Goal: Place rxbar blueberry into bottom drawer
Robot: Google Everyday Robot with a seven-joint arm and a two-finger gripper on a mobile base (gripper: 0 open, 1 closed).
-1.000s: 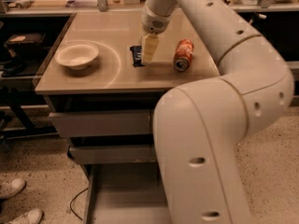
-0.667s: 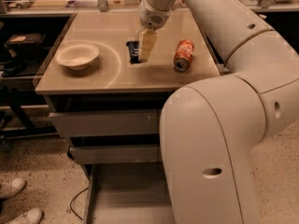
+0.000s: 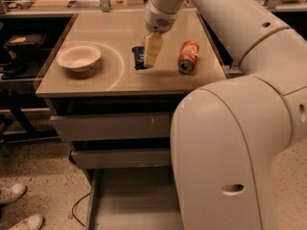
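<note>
Elbow (image 3: 225, 143) swung toward 3 o'clock. Pincer (image 3: 153, 51) holding snack bar (image 3: 138, 56) above surface (image 3: 96, 83), 9 o'clock of can (image 3: 188, 56). Carry step; next needs move toward bottom drawer (image 3: 129, 202).

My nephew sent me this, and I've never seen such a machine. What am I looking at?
The big white shape is a robot's arm. One camera looks down past it. I cannot tell where that camera is mounted. The arm ends in a gripper, which is raised above the table right at a dark snack bar. It grips the bar. On the table are a pale bowl toward the picture's left and an orange can toward its right. Below, the bottom drawer is pulled open, and the two drawers above it are shut.
</note>
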